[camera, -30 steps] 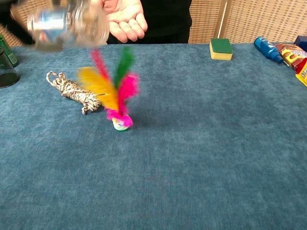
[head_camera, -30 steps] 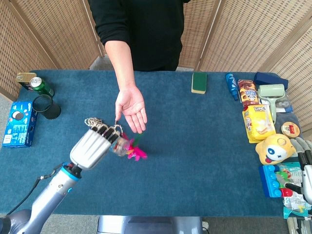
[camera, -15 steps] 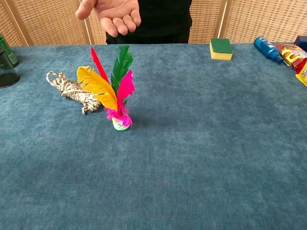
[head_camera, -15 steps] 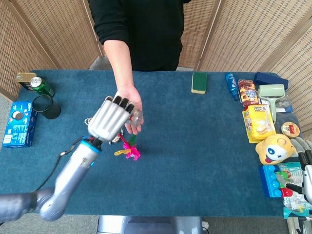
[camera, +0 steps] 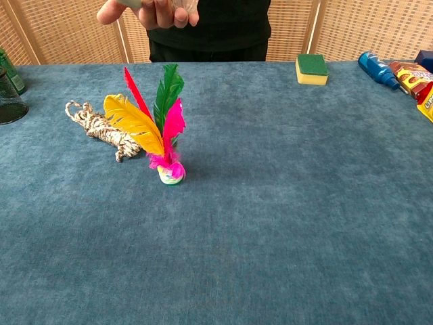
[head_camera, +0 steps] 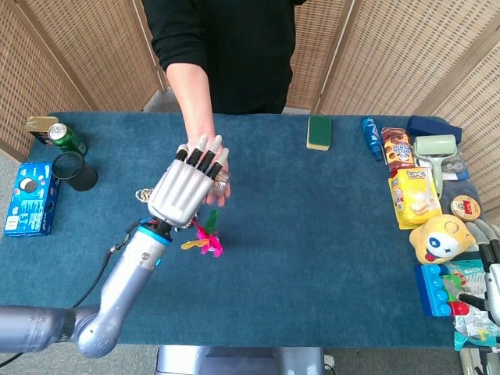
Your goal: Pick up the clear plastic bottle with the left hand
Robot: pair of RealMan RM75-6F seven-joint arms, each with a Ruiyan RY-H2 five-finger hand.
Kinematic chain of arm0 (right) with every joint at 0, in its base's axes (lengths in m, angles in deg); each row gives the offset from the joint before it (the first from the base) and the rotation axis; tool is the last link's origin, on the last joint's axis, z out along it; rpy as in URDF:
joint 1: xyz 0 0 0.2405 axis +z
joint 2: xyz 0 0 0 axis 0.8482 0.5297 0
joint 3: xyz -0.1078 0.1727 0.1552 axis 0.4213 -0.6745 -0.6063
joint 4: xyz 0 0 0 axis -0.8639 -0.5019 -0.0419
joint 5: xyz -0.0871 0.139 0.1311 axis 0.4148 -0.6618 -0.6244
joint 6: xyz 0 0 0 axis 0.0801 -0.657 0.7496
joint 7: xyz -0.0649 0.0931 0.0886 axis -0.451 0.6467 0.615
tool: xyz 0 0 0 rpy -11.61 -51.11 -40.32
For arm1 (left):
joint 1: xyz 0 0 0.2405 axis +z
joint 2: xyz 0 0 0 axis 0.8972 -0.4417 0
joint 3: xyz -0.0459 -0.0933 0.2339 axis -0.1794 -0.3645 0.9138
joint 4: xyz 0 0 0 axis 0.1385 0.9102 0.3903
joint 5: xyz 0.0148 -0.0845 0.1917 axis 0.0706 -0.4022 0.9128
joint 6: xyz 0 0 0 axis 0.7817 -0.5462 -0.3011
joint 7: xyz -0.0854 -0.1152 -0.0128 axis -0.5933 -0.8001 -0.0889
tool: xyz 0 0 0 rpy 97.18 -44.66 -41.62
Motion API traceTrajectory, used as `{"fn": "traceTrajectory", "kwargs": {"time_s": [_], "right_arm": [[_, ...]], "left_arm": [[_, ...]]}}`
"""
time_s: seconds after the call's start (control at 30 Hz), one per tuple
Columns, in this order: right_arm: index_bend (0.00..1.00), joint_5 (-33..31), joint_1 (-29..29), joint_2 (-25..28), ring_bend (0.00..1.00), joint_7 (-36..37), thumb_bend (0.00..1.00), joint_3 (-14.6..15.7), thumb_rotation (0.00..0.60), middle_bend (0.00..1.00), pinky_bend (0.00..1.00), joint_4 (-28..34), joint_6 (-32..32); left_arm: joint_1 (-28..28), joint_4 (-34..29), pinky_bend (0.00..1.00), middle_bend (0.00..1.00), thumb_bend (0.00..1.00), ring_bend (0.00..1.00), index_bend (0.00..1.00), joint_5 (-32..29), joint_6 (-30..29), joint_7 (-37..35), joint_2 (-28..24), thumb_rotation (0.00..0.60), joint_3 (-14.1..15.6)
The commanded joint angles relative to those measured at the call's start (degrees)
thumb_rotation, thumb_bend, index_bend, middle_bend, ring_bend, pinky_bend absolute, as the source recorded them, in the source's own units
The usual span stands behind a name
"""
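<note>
In the head view my left hand [head_camera: 185, 190] is raised above the table with its fingers stretched out straight, its back to the camera. It lies over a person's upturned palm [head_camera: 209, 160]. The clear plastic bottle [head_camera: 222, 182] shows only as a small clear patch beside my fingertips, resting in that palm; I no longer grip it. In the chest view the person's hand [camera: 150, 11] curls at the top edge, and my left hand is out of frame. My right hand [head_camera: 488, 273] rests at the far right edge, fingers apart, holding nothing.
A feathered shuttlecock [camera: 155, 125] stands under my left hand, with a rope bundle [camera: 103, 128] to its left. A black cup [head_camera: 75, 170], green can [head_camera: 66, 137] and blue box [head_camera: 31, 198] sit far left. A sponge [head_camera: 319, 131] and several snacks and toys [head_camera: 426, 195] sit right.
My left hand carried the bottle up and away from me to the person's palm, then straightened its fingers and let go. The person's fingers have curled around it.
</note>
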Motion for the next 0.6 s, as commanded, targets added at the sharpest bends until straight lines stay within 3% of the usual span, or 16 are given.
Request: {"fn": "traceTrajectory", "kwargs": {"time_s": [0.03, 0.2, 0.27, 0.4, 0.6], "right_arm": [[0.0, 0.2, -0.04, -0.04, 0.04, -0.22, 0.06, 0.11, 0.6, 0.0, 0.0, 0.13, -0.1], [0.0, 0.59, -0.21, -0.06, 0.04, -0.53, 0.06, 0.29, 0.6, 0.0, 0.0, 0.43, -0.47], [0.0, 0.94, -0.31, 0.01, 0.04, -0.53, 0.06, 0.46, 0.6, 0.0, 0.0, 0.64, -0.64], [0.0, 0.97, -0.43, 0.13, 0.04, -0.49, 0.06, 0.41, 0.6, 0.0, 0.0, 0.8, -0.94], [0.0, 0.8, -0.37, 0.11, 0.04, -0.58, 0.06, 0.41, 0.6, 0.0, 0.0, 0.93, -0.74]], "left_arm": [[1.72, -2.87, 0.28, 0.0, 0.1, 0.0, 0.0, 2.57, -1.36, -2.46, -3.01, 0.517, 1.22], [6.59, -7.54, 0.27, 0.0, 0.1, 0.0, 0.0, 5.92, -4.62, -7.15, -8.93, 0.533, 3.61], [13.5, -9.02, 0.27, 0.0, 0.1, 0.0, 0.0, 10.47, -6.65, -14.95, -13.84, 0.561, 8.37], [22.92, -3.3, 0.26, 0.0, 0.1, 0.0, 0.0, 22.87, -8.2, -30.52, -19.03, 0.576, 16.26], [33.83, 9.04, 0.22, 0.0, 0.1, 0.0, 0.0, 28.85, -14.2, -47.03, -17.99, 0.576, 22.46]]}}
